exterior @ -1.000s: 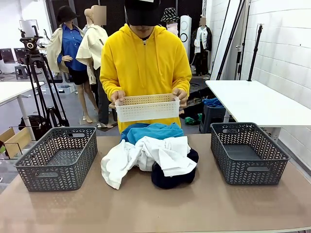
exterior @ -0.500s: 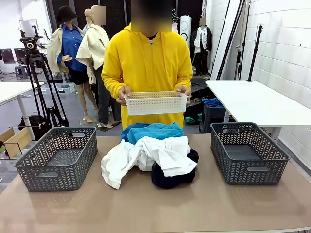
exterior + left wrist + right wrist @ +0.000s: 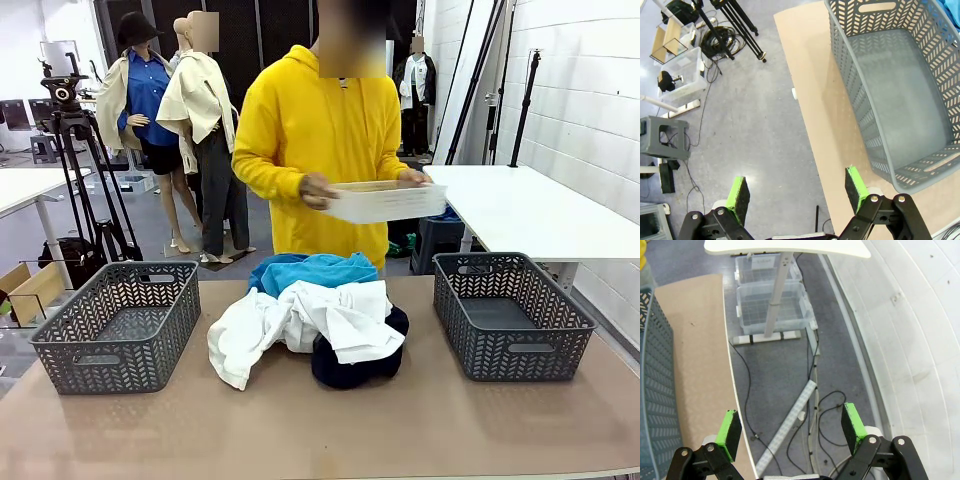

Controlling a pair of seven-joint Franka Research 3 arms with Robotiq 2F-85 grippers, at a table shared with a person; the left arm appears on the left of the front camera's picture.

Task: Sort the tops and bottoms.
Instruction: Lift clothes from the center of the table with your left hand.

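Front view: grey lattice plastic basket (image 3: 115, 325) at the left end of the brown tabletop (image 3: 320, 435), nothing in it, likely one sorting bin.

Mid-tabletop, one unsorted heap: bright blue fabric tops (image 3: 312, 270) at the far side; soft white fabric shirt (image 3: 300, 322) draped across the middle; near-black navy fabric bottoms (image 3: 350, 370) poking out under its right edge. Heap sits between the baskets, probably so either arm can reach it.

Second grey lattice basket (image 3: 510, 318) at the right end, also bare.

Behind, a person in a yellow hoodie (image 3: 310, 140) holds a white perforated basket (image 3: 385, 202) in both hands, clear of the tabletop.

Left wrist view: left fingers (image 3: 737, 197) spread wide, gripping nothing, above the floor just off the tabletop edge; the left basket's bare bottom shows plainly, where the front view's wall half hides it.

Right wrist view: right fingers (image 3: 730, 432) spread wide, gripping nothing, over floor cables past the right basket; clear plastic bins (image 3: 770, 305) sit under a white side table (image 3: 785, 247).
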